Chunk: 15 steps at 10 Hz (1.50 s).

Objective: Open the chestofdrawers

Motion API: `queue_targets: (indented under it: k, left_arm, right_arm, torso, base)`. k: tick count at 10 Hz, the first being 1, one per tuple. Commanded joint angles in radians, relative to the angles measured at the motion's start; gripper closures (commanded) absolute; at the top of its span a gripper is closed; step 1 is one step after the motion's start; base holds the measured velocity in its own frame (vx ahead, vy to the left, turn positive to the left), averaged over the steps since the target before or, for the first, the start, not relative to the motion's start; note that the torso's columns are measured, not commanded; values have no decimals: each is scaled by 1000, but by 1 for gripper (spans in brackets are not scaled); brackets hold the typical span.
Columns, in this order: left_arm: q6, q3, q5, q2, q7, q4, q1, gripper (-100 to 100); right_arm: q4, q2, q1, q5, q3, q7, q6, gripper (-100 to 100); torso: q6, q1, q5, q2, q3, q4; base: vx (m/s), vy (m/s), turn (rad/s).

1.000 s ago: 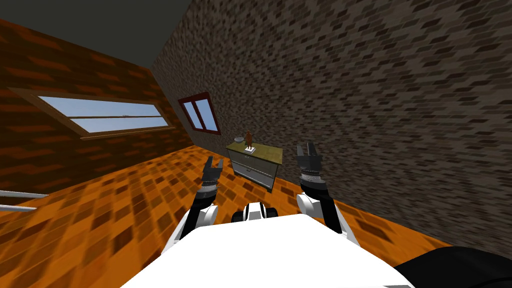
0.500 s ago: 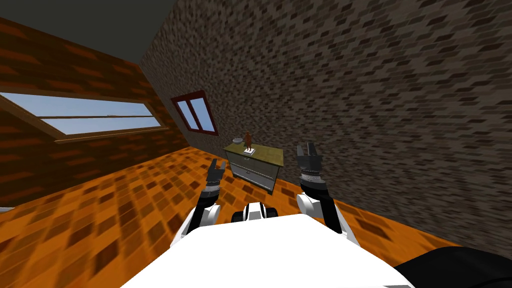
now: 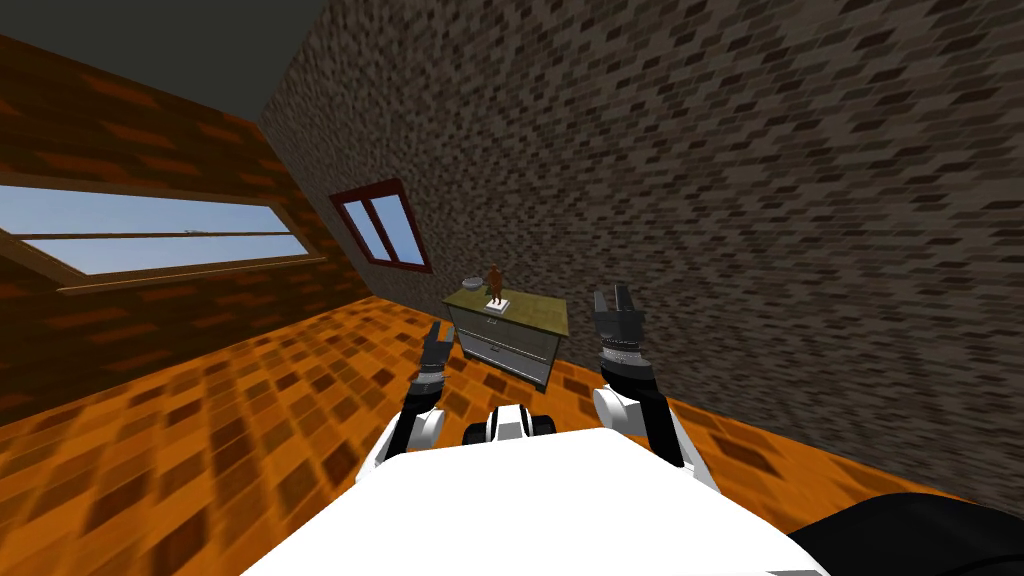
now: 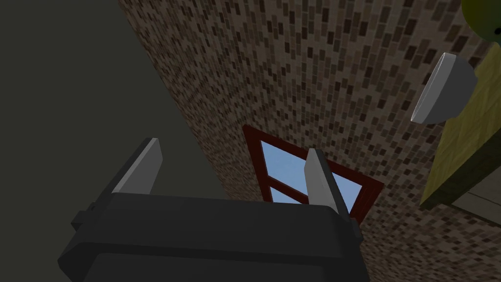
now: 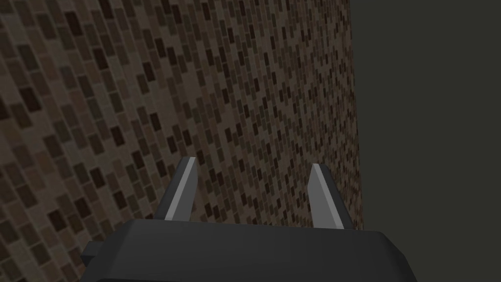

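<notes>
Two hands up in front of you, each with its fingers apart and holding nothing.
Your chest of drawers (image 3: 505,345) stands by the wall, ahead of and between the left hand (image 3: 434,338) and right hand (image 3: 612,296), nearer the left; a bowl (image 4: 443,88) and a figurine (image 3: 495,282) stand on top.

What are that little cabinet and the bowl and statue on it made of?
Chest of drawers: grey drawer fronts and an olive-yellow matte top; painted wood is only a guess. Bowl: plain light grey, smooth, perhaps ceramic or metal. Figurine: reddish brown on a white base, possibly wood or clay; too small to tell.
</notes>
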State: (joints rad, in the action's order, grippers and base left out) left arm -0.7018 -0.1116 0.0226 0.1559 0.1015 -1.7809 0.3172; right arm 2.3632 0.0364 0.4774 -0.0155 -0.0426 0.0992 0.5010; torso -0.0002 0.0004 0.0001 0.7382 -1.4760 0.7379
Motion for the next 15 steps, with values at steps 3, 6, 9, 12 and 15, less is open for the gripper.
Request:
queue_targets:
  k: [3,6,9,12,15]
  left_arm:
    - [-49,-8,4,3,-12,117,-35,-100]
    - [-96,-18,6,2,-23,209,-69,-100]
    - [-121,-23,7,1,-29,284,-84,-100]
    - [-171,-33,8,-1,-39,384,-114,-100]
    - [-196,-38,8,-3,-44,453,-128,-100]
  right_arm:
    - [0,0,0,0,0,0,0,0]
    - [0,0,0,0,0,0,0,0]
    - [0,0,0,0,0,0,0,0]
    - [0,0,0,0,0,0,0,0]
    - [0,0,0,0,0,0,0,0]
  torso:
    - [0,-1,0,-1,-1,0]
    - [0,0,0,1,1,0]
    - [0,-1,0,0,0,0]
    - [0,0,0,0,0,0]
    - [0,-1,0,-1,0,0]
  base:
    - [80,28,-55]
    - [69,31,-70]
    - [65,19,-48]
    - [66,21,-68]
    - [67,11,-44]
